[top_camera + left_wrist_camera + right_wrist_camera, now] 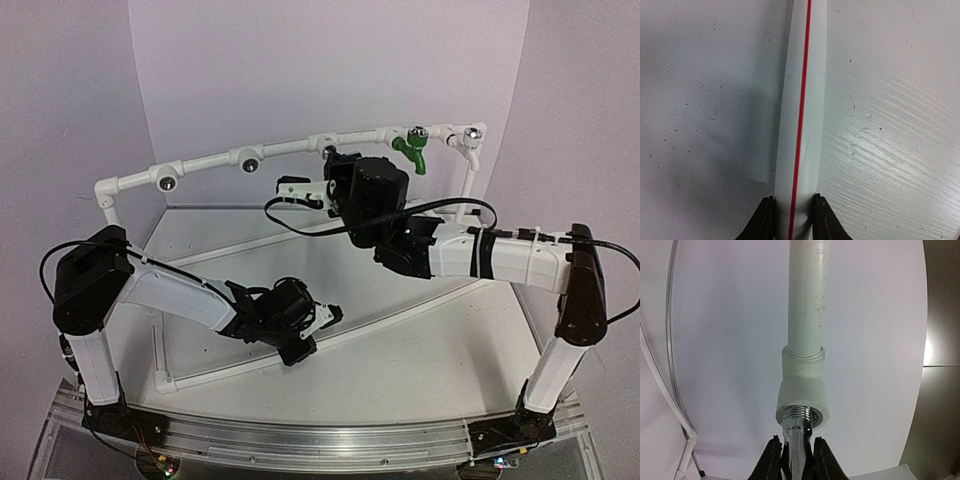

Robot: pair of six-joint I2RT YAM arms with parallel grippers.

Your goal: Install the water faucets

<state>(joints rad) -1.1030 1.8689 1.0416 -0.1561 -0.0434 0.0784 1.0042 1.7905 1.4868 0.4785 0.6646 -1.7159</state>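
silver faucet (pixel 796 445): your right gripper (pixel 797 438) has it pinched from both sides. Its far end sits right at the mouth of the threaded socket (pixel 799 416) on the white pipe frame (pixel 806 300).
what you can't see: most of the faucet body is buried between the fingers and cut off by the bottom of the wrist view, so no spout or handle shows. From the top camera, the black wrist covers it completely.
other faucets: the green faucet (pixel 412 153) hangs off the top rail near the right corner. The white faucet (pixel 468 146) is just beside it at the corner, too small to read properly.
left gripper (pixel 792 197): down low over the bench (pixel 700 125), with its fingers pressed against either side of the red-striped pipe (pixel 807 100) lying there.
room: there's bare bench on both sides of that pipe. On the rail left of your right gripper are the second socket (pixel 249 162) and the far-left socket (pixel 167 182). The back wall is close behind the rail.
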